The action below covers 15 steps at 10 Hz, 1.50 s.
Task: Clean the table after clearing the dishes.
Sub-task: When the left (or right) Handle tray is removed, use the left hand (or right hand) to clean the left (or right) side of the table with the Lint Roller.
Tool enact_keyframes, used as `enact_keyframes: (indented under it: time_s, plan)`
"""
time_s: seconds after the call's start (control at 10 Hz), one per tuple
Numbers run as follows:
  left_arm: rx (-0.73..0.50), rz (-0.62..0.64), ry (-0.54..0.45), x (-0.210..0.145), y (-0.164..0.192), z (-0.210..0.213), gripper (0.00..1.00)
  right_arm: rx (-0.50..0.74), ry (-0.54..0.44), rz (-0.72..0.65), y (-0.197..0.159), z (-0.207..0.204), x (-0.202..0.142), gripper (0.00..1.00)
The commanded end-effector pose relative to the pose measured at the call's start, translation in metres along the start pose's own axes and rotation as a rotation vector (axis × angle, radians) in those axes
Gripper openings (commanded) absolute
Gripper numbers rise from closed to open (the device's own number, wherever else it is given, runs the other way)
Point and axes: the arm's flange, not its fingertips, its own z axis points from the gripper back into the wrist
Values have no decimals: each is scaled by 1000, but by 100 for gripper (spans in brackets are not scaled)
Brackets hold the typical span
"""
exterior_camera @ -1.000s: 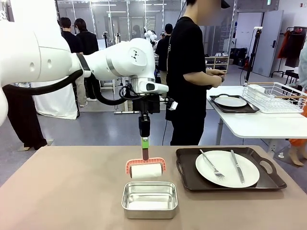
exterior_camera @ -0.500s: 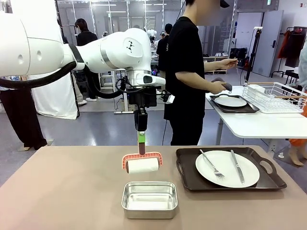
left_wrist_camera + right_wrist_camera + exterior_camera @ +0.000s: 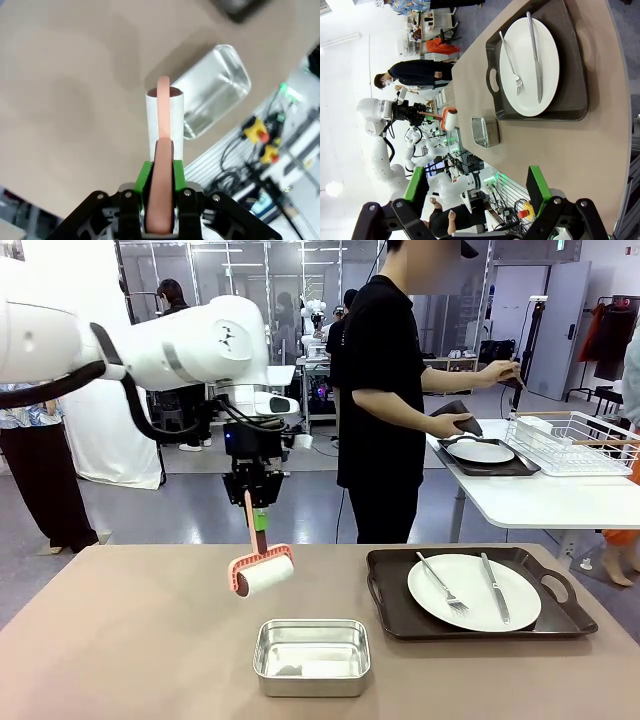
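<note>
My left gripper [image 3: 256, 510] is shut on the pink handle of a lint roller [image 3: 263, 575], which hangs tilted just above the table [image 3: 130, 640], left of and behind the steel pan. In the left wrist view the green pads [image 3: 145, 179] clamp the handle, with the white roll [image 3: 164, 120] beyond them. One of the dishes, a white plate [image 3: 473, 592] with fork and knife, sits on a dark tray [image 3: 390, 590] at the table's right. My right gripper [image 3: 476, 192] is open and holds nothing, hovering well off the table's edge, facing the plate [image 3: 527, 67].
A steel pan [image 3: 312, 655] sits near the front edge at the middle. A person stands at the far side, hands over a second tray with a plate [image 3: 480, 452] on a white side table, beside a wire rack [image 3: 570, 440].
My left arm has swung left, carrying the roller away from above the pan and tilting it. The person has reached an arm toward the wire rack.
</note>
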Motion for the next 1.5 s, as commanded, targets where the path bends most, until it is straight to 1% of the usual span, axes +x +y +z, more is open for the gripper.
enact_keyframes:
  time_s: [0.0, 0.1, 0.2, 0.4, 0.5, 0.9, 1.0, 1.1, 1.2, 1.4]
  plan:
    - [111, 241, -131, -44, -1, -14, 0, 2, -1, 5, 3, 0, -2, 100]
    - [179, 308, -162, -52, 0, -15, 0, 2, -1, 5, 3, 0, -2, 100]
    - [239, 360, -165, -54, -4, -15, 0, 2, -1, 5, 3, 0, -2, 100]
    - [243, 359, -163, -53, -9, -8, 0, 2, -1, 5, 3, 0, -2, 100]
    - [190, 327, -178, -46, 4, -2, 0, 2, -1, 5, 3, 0, -2, 100]
    - [190, 327, -178, -46, 4, -2, 0, 2, -1, 5, 3, 0, -2, 100]
    - [210, 348, -170, -46, 2, -7, 22, 2, -1, 5, 3, 0, -2, 100]
    - [147, 465, -273, -41, 25, -9, 22, 2, -1, 5, 3, 0, -2, 100]
    - [77, 544, -311, -44, 41, -16, 22, 2, -1, 5, 3, 0, -2, 100]
    - [55, 607, -339, -53, 57, -34, 22, 2, -1, 5, 3, 0, -2, 100]
